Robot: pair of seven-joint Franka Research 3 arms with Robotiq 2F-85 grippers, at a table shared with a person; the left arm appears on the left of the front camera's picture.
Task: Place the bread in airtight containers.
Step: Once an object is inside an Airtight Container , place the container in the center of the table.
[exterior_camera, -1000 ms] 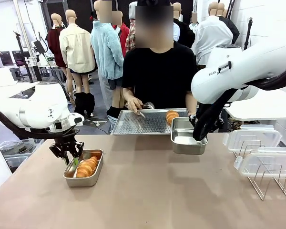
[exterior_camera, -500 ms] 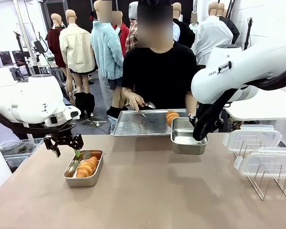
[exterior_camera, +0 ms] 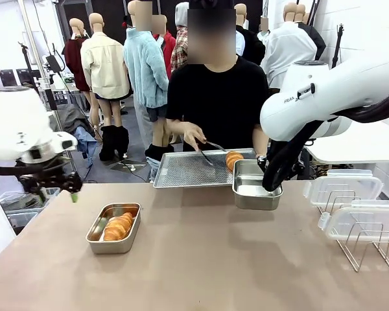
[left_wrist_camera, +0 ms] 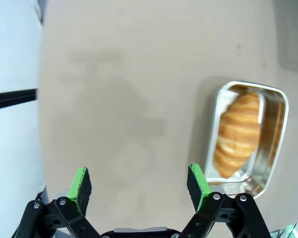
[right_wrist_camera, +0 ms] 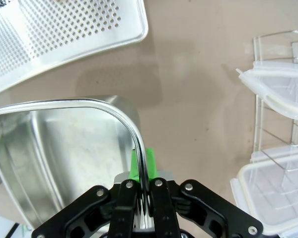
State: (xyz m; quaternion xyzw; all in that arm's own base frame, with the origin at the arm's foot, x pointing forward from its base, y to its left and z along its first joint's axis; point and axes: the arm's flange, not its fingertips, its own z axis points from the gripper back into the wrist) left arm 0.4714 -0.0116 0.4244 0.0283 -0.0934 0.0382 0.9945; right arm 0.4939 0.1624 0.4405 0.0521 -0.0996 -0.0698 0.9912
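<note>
Green-tipped and spread wide, the left gripper (exterior_camera: pixel 50 190) (left_wrist_camera: pixel 139 181) hangs empty above the left end of the table (exterior_camera: pixel 201 259), apart from the first tin (exterior_camera: pixel 110 248) (left_wrist_camera: pixel 280 126). A croissant (exterior_camera: pixel 118 226) (left_wrist_camera: pixel 237 136) lies inside that tin, which has no lid on. Further along, at the far edge, a person's hand (exterior_camera: pixel 194 137) holds tongs (exterior_camera: pixel 212 147) over the perforated tray (exterior_camera: pixel 188 170), where a second croissant (exterior_camera: pixel 233 157) sits at its right end. Just beside it is the second tin (exterior_camera: pixel 253 191) (right_wrist_camera: pixel 64 148), empty, with the right gripper (exterior_camera: pixel 271 184) (right_wrist_camera: pixel 143 171) pinched tight on its wall. This tin is held up off the table. Clear lids (exterior_camera: pixel 347 188) wait on a wire rack (exterior_camera: pixel 369 249) at the right.

One tin looks filled; the step in hand seems to be offering the second for filling. Next, it needs holding steady and level until the croissant is in.
</note>
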